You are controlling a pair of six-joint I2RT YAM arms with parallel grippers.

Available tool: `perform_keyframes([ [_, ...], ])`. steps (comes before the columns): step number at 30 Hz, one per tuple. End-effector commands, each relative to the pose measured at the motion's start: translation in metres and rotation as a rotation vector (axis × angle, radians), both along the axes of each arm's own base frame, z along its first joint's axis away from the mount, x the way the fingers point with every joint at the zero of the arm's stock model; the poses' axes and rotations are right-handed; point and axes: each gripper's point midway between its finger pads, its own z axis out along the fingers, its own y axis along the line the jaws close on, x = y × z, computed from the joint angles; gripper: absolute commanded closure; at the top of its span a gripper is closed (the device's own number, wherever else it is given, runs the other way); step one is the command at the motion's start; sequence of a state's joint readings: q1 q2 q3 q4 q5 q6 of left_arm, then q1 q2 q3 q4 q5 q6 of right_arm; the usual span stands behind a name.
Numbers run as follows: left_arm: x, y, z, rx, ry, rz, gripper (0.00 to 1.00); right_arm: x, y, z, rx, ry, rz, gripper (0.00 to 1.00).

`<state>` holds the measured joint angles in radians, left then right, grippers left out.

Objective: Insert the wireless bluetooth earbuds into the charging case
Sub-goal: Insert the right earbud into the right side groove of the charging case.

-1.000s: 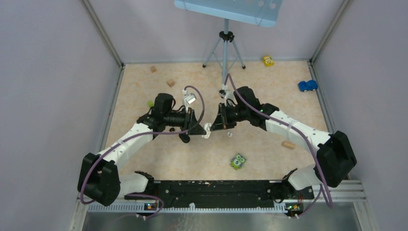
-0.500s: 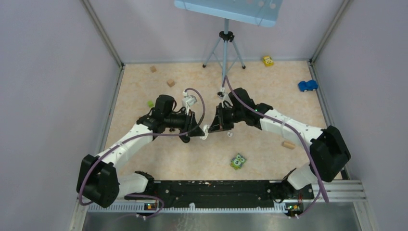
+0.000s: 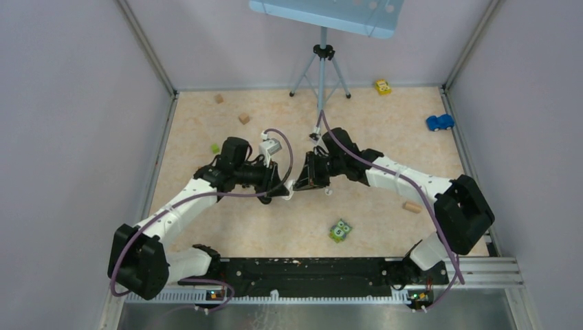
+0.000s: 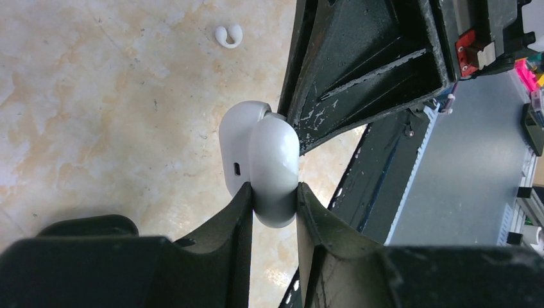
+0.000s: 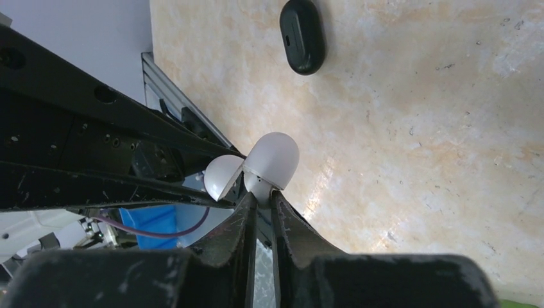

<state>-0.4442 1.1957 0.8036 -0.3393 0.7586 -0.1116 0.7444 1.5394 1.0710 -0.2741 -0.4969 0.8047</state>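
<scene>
Right gripper (image 5: pixel 263 192) crept left to case (image 4: pixel 260 167) — grip unclear.

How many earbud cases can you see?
2. A white case is pinched in the left hand; a black case lies on the table. Others could be hidden.

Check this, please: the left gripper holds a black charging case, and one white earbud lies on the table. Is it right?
Not quite: the case in the left gripper is white, as the left wrist view shows. One white earbud does lie on the table.
</scene>
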Motion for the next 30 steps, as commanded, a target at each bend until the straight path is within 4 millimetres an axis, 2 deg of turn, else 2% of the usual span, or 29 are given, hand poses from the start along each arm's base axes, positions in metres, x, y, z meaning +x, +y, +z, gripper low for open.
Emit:
perform_keyframes([
  [1,0.001,-0.013,0.033,-0.074,-0.104,-0.078,1.0,0.006,0.015,0.016,0.072,-0.055,-0.011,0.83],
  [8,0.005,-0.016,0.029,-0.065,-0.078,-0.079,1.0,0.005,0.015,0.022,0.087,-0.082,0.004,0.7],
  [23,0.01,-0.022,0.015,-0.067,-0.006,-0.072,1.0,-0.001,0.006,0.029,0.1,-0.13,0.007,0.68],
  [30,0.011,-0.023,0.011,-0.063,0.011,-0.073,1.0,0.0,0.004,0.026,0.083,-0.129,-0.008,0.68],
])
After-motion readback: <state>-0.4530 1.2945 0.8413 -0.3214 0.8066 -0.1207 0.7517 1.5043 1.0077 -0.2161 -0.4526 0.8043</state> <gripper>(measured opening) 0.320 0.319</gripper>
